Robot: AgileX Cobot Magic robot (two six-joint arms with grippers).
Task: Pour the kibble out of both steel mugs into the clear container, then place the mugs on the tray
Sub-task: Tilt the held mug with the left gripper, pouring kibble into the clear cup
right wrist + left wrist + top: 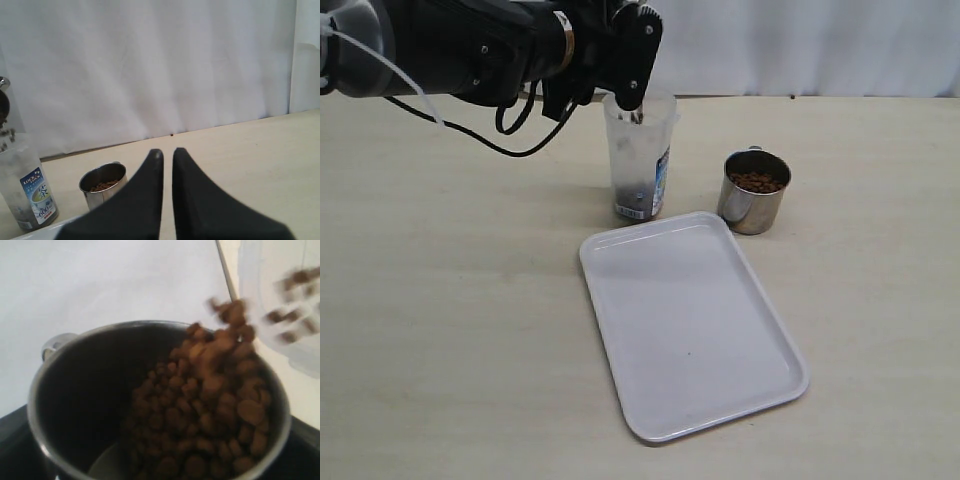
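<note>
- Spill risk: the tipped mug (75, 405), clasped in the left gripper (633, 100), is shedding kibble (210, 405) over its lip toward the container (638, 160) just below the gripper. A steeper tilt or a sideways drift could send pellets past the rim onto the table (450, 300).
- Topple risk: the container looks tall and light, so a knock from the mug's lip could tip it.
- The left arm reaches in from the side, wrist rolled, jaws spread wide around the mug.
- The right gripper (167, 155) hangs clear, fingers pressed together and empty. The full mug (754, 192) sits ahead of and below it, with the tray (690, 330) beside that mug.
</note>
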